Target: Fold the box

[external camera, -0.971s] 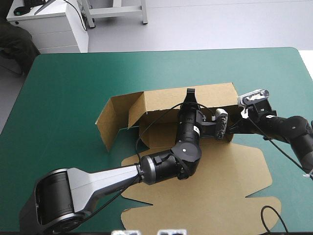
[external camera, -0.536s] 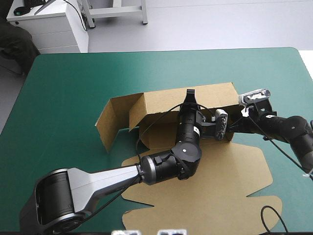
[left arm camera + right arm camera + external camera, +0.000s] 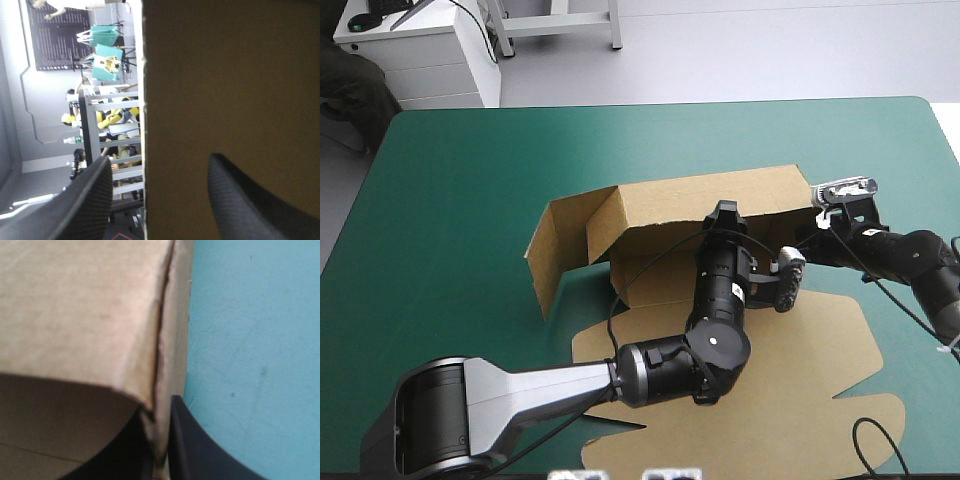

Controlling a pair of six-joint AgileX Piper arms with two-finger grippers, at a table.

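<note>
The brown box [image 3: 700,205] lies mid-table with its long back wall raised, a side flap [image 3: 555,245] standing out at the left, and the lid panel [image 3: 790,400] flat toward the near edge. My left gripper [image 3: 725,212] reaches over the box floor to the back wall. In the left wrist view its fingers [image 3: 159,159] stand apart, open, with the edge of the wall [image 3: 225,75] between them. My right gripper [image 3: 807,228] is at the wall's right end. Its fingers [image 3: 161,430] are pinched on the board's corner [image 3: 75,315].
Bare teal-green cover [image 3: 470,180] stretches left of the box and beyond it to the far edge. More cover [image 3: 250,340] lies beside the right gripper, toward the table's right edge.
My left gripper has opened and let go of the back wall, and its wrist has shifted right and toward the near edge. The box has slid slightly right. The right grip is unchanged.
</note>
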